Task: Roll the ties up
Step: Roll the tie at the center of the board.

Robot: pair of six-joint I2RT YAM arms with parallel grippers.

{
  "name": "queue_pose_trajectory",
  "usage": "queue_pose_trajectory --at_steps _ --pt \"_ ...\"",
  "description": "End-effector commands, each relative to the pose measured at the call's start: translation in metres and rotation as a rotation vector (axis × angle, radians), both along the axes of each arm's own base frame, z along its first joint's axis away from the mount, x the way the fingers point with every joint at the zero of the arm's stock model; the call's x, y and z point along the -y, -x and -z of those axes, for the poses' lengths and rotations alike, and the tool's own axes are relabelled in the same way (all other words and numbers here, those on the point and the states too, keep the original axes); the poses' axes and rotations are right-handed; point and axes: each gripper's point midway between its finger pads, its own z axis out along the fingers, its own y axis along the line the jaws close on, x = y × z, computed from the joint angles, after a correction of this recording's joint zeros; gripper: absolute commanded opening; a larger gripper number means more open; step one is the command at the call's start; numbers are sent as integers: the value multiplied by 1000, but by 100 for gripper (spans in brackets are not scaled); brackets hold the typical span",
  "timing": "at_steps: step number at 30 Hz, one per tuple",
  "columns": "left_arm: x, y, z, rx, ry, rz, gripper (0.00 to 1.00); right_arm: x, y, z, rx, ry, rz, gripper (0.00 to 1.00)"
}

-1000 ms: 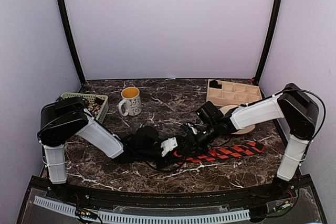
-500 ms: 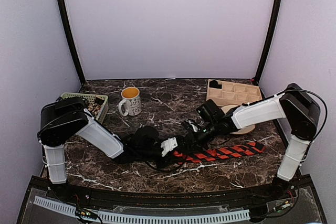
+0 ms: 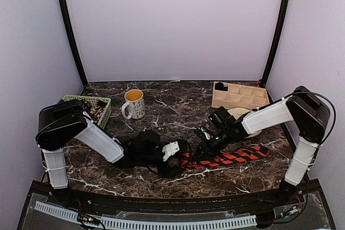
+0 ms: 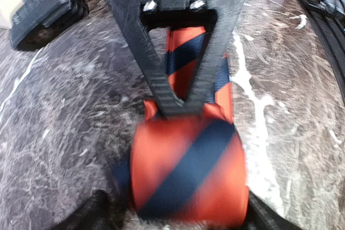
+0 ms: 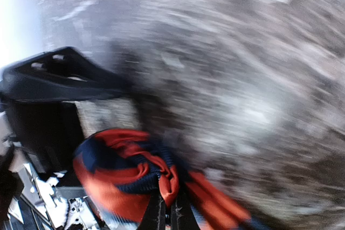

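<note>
Top external view: tie (image 3: 232,157), red with dark diagonal stripes, flat on the dark marble table (image 3: 161,114), close to the near edge, running from about mid-table toward the right edge. Left end of it lost among the two claws, both gathered at that spot. Left claw (image 3: 180,159) low over the marble, reaching in from the left. Right claw (image 3: 202,149) slanting down from the right. Neither claw's state readable from up here. Only in this view: mug (image 3: 133,103) toward the far edge, left of centre; basket (image 3: 81,100) by the left edge; wooden tray (image 3: 237,103) of compartments in the far right corner.

Left wrist view: fills in the hidden end. Tie wound into a fat roll (image 4: 188,171) lying on the marble, flat strip leading away beyond it. Own fingers (image 4: 81,216) only dark blurs at the two bottom corners, spread wide, one on each side of the roll; touching it or not, cannot tell. From the top of the frame, a black finger of the right claw coming down, tip at the roll's far rim.

Right wrist view: heavily blurred. Own fingers (image 5: 156,216) pressed together at the bottom edge, pinching a red fold of the tie at the roll's edge. Rest of the roll just left of the pinch, with the left claw's black finger (image 5: 59,74) close beside it.
</note>
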Motion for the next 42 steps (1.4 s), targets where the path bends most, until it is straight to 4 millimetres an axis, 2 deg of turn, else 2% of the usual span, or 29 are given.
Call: queue_pose_trajectory --at_steps 1,3,7,15,20,24,27,29,31,33,35,37,39,42 --pt "1 18 -12 -34 29 79 87 43 9 35 -18 168 30 0" --pt "6 21 -13 -48 44 94 89 48 9 38 -17 184 36 0" --pt "19 12 -6 -70 44 75 89 46 5 37 -7 183 34 0" --pt "45 1 15 -110 46 70 83 39 -1 30 8 160 28 0" --pt "30 5 38 -67 -27 72 66 30 -5 15 17 119 25 0" --pt "11 9 49 -26 -74 74 57 18 0 -1 19 80 14 0" --pt "-2 8 53 6 -107 55 35 11 9 -2 5 69 -2 0" --pt "-8 9 51 16 -110 44 28 7 14 1 -6 68 -8 0" --pt "-13 10 50 22 -113 40 26 3 15 3 -7 67 -12 0" --pt "-16 14 47 16 -108 46 29 2 13 5 -6 75 -9 0" --pt "-14 19 38 3 -78 69 50 5 11 11 -1 99 -7 0" --pt "-12 25 29 -13 -45 89 65 13 11 22 -11 130 0 0" --pt "-9 26 20 -20 -18 95 70 21 14 34 -24 158 2 0" --pt "-3 27 8 -53 32 84 72 30 20 48 -32 188 -3 0"
